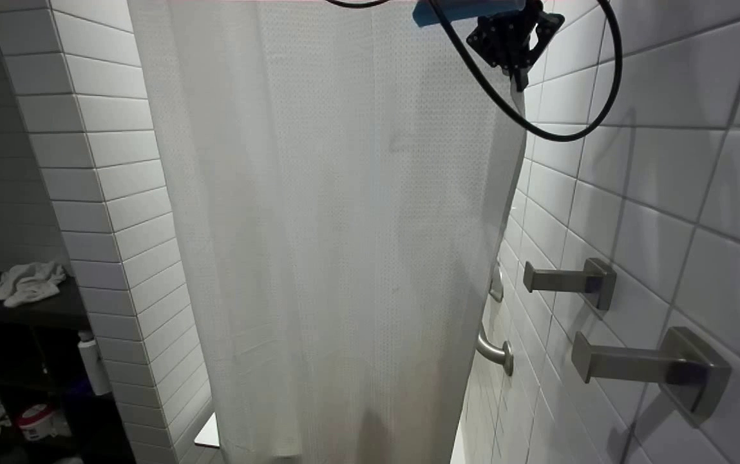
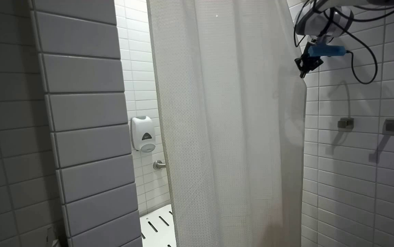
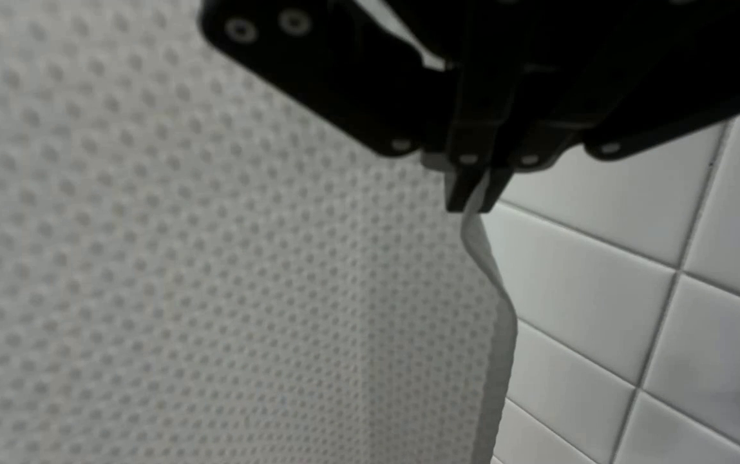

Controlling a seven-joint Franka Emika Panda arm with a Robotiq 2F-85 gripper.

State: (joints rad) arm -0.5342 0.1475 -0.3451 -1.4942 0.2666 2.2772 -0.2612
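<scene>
With my gripper (image 3: 479, 193) I am pinching the side edge of a pale, dimpled curtain (image 3: 266, 290); my jaws are standing almost together, with only thin cloth lying between their tips. Below them, in the wrist view, the edge is bowing rightward in front of a white tiled wall (image 3: 588, 303), while the broad sheet is spreading away to the left. In both exterior views most of the visible curtain is hanging lower than my jaws, and metal hooks (image 1: 627, 365) are jutting from the wall beneath my grip's level. In an exterior view, a white dispenser (image 2: 143, 133) is showing past the curtain's opposite edge, well apart from me.
</scene>
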